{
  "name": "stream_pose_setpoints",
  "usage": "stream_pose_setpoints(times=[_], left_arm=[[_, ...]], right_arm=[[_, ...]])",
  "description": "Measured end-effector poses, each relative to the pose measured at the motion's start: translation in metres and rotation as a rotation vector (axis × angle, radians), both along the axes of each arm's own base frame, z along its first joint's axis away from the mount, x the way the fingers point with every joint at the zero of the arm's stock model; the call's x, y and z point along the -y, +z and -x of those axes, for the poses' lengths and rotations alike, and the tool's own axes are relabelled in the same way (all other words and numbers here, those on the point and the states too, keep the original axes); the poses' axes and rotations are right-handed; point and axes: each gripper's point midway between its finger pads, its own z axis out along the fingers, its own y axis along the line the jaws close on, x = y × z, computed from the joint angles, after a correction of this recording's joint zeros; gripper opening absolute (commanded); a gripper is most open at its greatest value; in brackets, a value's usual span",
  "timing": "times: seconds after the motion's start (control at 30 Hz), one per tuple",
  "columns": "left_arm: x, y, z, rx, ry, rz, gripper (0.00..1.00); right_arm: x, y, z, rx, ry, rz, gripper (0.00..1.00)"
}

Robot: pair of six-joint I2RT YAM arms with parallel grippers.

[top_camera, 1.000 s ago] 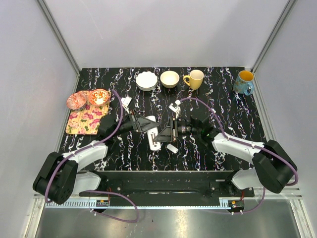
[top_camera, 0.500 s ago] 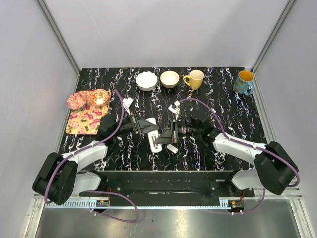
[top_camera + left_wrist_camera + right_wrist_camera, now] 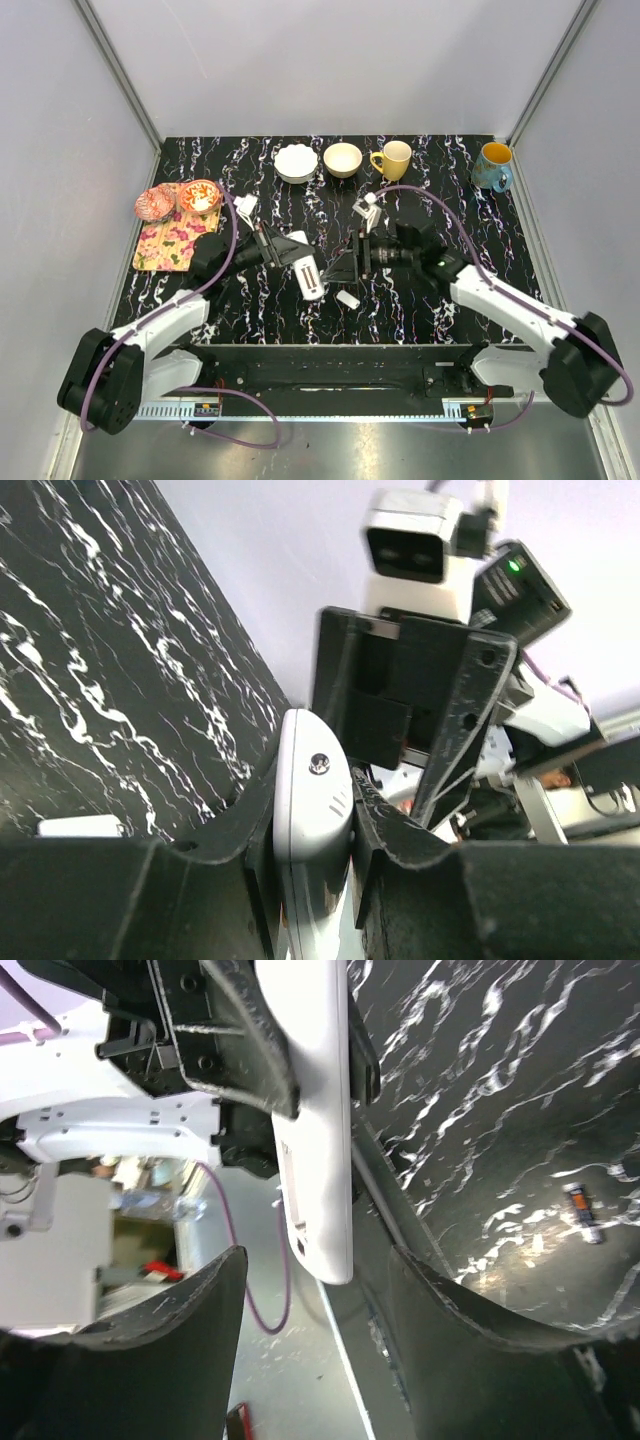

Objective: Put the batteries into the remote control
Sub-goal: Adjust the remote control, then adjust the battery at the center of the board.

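Observation:
My left gripper point(image 3: 297, 258) is shut on the white remote control point(image 3: 311, 279) and holds it above the table. In the left wrist view the remote point(image 3: 311, 798) sits clamped between the two fingers. My right gripper point(image 3: 344, 266) is open just right of the remote. In the right wrist view the remote's end point(image 3: 318, 1160) hangs ahead of the spread, empty jaws. One small battery point(image 3: 581, 1213) lies on the table in that view. The other batteries are not visible.
The small white cover piece point(image 3: 348, 298) lies on the table below the grippers and also shows in the left wrist view point(image 3: 80, 827). Two bowls point(image 3: 296, 162), a yellow mug point(image 3: 393, 159) and a blue mug point(image 3: 492, 166) line the back. A floral mat point(image 3: 172, 243) with dishes is at the left.
The right arm has risen and drawn back to the right, its gripper staying near the remote. The left gripper still holds the remote and has shifted slightly.

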Motion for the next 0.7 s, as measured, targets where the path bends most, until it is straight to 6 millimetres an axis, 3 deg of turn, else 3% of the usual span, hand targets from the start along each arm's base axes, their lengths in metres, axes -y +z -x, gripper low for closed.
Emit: stream_pose_setpoints(times=[0.17,0.27,0.33,0.4,0.53,0.63,0.7], left_arm=[[-0.016,0.005,-0.02,0.008,0.129,0.006,0.0],[-0.033,-0.004,-0.03,-0.017,0.219,0.012,0.0],[-0.043,-0.014,-0.032,-0.045,0.264,0.013,0.0],[-0.052,-0.023,-0.032,-0.074,0.308,0.009,0.0],[-0.059,-0.02,-0.025,-0.066,0.34,0.005,0.0],[-0.065,-0.008,-0.018,-0.018,0.371,0.008,0.0],[-0.068,-0.003,-0.015,0.011,0.383,0.01,0.0]], right_arm=[[0.027,0.014,-0.01,0.135,-0.138,0.085,0.66],[0.043,0.001,-0.03,0.167,-0.285,0.168,0.67],[0.056,-0.024,-0.045,0.162,-0.385,0.251,0.66],[0.068,-0.062,-0.054,0.131,-0.447,0.368,0.66],[0.087,-0.132,-0.064,0.043,-0.488,0.618,0.68],[0.096,-0.162,-0.079,0.011,-0.523,0.769,0.69],[0.097,-0.168,-0.095,0.028,-0.557,0.825,0.67]])
